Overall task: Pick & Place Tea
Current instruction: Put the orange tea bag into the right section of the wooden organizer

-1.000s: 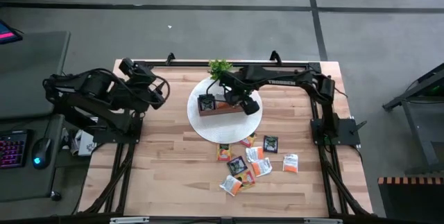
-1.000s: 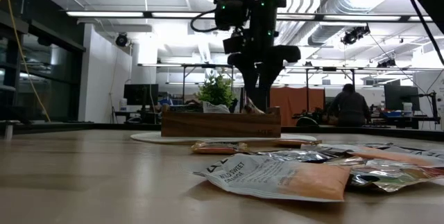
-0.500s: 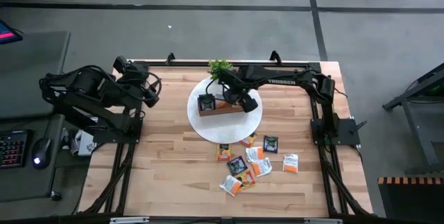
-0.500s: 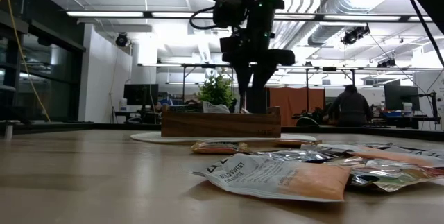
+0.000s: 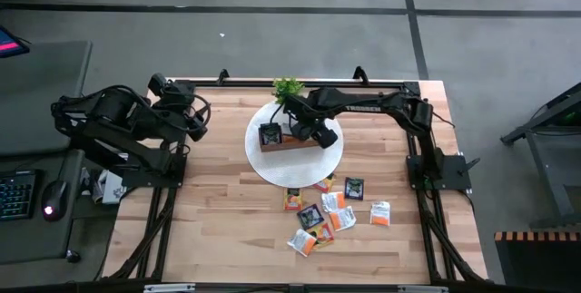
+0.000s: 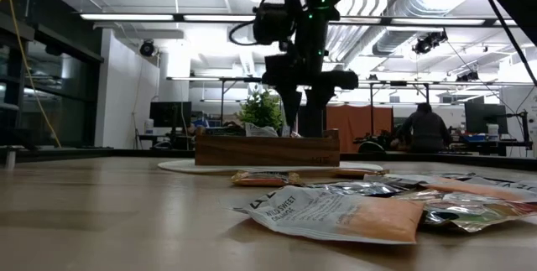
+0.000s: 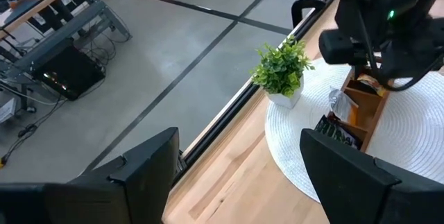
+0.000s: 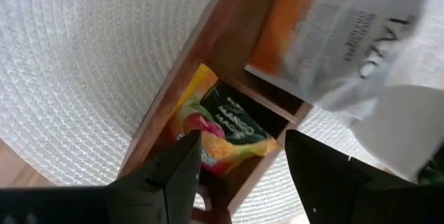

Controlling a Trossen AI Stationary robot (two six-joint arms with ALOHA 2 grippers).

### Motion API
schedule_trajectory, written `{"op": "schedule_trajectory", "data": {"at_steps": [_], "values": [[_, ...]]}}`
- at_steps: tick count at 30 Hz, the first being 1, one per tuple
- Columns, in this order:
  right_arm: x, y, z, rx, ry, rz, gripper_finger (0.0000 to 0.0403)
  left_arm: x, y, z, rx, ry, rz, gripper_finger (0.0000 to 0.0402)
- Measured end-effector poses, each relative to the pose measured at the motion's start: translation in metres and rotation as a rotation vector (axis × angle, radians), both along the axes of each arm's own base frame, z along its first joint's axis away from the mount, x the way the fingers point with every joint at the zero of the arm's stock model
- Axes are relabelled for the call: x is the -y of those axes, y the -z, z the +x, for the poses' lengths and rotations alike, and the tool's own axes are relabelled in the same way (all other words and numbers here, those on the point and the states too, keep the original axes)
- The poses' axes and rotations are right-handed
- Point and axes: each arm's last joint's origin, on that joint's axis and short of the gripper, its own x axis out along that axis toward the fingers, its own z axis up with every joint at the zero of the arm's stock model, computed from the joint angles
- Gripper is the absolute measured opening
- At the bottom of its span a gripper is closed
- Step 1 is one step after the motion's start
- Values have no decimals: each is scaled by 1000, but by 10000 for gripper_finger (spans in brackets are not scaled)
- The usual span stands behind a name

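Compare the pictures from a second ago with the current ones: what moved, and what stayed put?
The left arm's tool drew back toward its own side of the table, away from the round mat, and hangs open there. The right tool shifted slightly over the wooden tray, its jaws apart above an orange sachet lying in a compartment. The loose sachets, the plant and the tray did not move.

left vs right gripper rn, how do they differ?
Left gripper hangs over the table's left part, away from the tea; right gripper is over the wooden tray on the white mat. Below the right sits an orange-and-green sachet; below the left, nothing. Both are open and empty.
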Motion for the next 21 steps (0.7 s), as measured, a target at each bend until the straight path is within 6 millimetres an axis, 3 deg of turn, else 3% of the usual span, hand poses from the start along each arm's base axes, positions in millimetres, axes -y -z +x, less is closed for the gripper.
{"op": "schedule_trajectory", "data": {"at_steps": [13,21], "values": [[2,8,4,2,-28,4,202,0,1,-1,-18,3,6,296],[3,8,4,4,-27,15,153,0,1,-2,-29,9,-4,296]]}}
